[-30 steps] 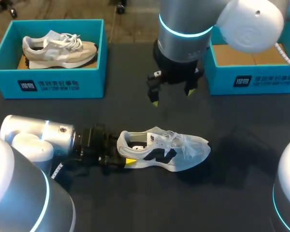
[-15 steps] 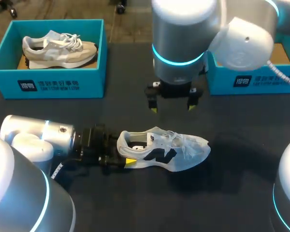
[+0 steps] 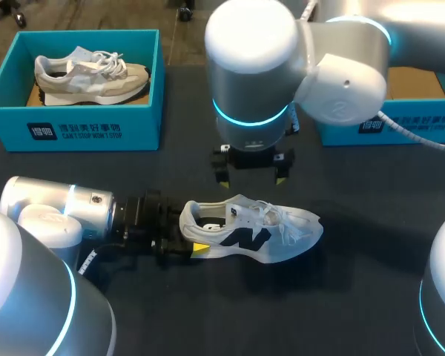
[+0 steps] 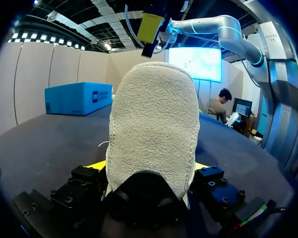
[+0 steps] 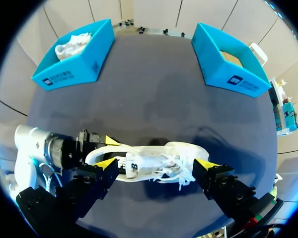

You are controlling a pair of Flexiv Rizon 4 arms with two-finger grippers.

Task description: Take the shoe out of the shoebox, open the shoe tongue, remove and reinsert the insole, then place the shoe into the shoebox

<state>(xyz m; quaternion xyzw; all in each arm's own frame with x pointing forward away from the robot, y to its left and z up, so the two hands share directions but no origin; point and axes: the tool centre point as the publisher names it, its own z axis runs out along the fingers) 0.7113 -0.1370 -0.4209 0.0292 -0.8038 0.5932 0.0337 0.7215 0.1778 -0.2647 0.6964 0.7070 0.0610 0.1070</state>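
Shoe (image 3: 252,231) needs its tongue (image 3: 233,211) pulled open now, I think. The right claw (image 3: 251,176), spread wide and holding nothing, should drop straight down, pinch the tongue and lift gently. The shoe sits just under that claw, its heel squeezed in the left claw (image 3: 190,236).

Around the white mesh sneaker (image 3: 252,231) I have bare dark bench (image 3: 237,311) from 3 through 6 o'clock. At 9, my left claw (image 3: 189,237) clamps the heel and its arm fills that side. At 12, my right claw (image 3: 251,176) hangs spread above the laces, and its thick arm covers the way to the teal cardboard box (image 3: 411,126) at 2. A second teal box (image 3: 74,132), holding a beige sneaker (image 3: 89,70), walls off 10.
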